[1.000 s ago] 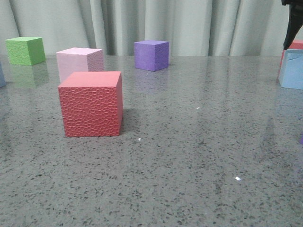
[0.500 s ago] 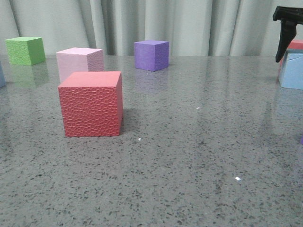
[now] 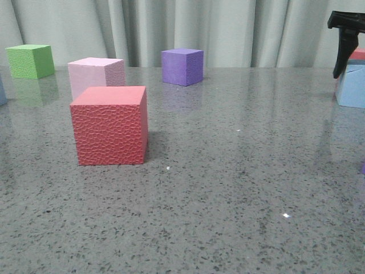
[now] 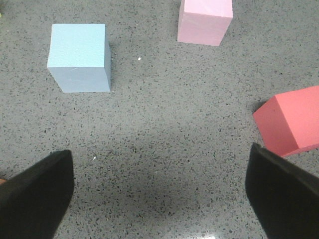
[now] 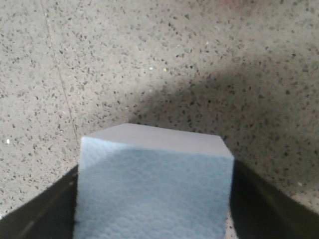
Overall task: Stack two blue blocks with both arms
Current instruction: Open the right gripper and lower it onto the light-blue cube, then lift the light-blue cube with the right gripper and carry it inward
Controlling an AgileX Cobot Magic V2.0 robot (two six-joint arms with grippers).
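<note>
Front view: the right gripper (image 3: 346, 45) is mostly cut off at the right edge, so you only get one black finger hanging over a blue block (image 3: 352, 85) that's half out of frame too. There's a sliver of something red (image 3: 359, 54) behind that block, can't say what it is. The left arm doesn't show here at all. Out on the speckled grey table (image 3: 228, 188) sit a textured red cube (image 3: 109, 125), a pink cube (image 3: 96, 75), a purple cube (image 3: 182, 66) and a green cube (image 3: 30, 60).

Left wrist view: the left gripper (image 4: 159, 194) has its fingers spread wide with only bare table between them. The other blue block (image 4: 79, 57) sits well ahead of the jaws, off toward one finger. The pink cube (image 4: 205, 20) and the red cube (image 4: 289, 124) are both clipped by the frame.

Right wrist view: the blue block (image 5: 152, 186) fills the gap between the right gripper's (image 5: 154, 219) fingers, which sit right against both sides. Whether they're actually squeezing it, I can't tell.
</note>
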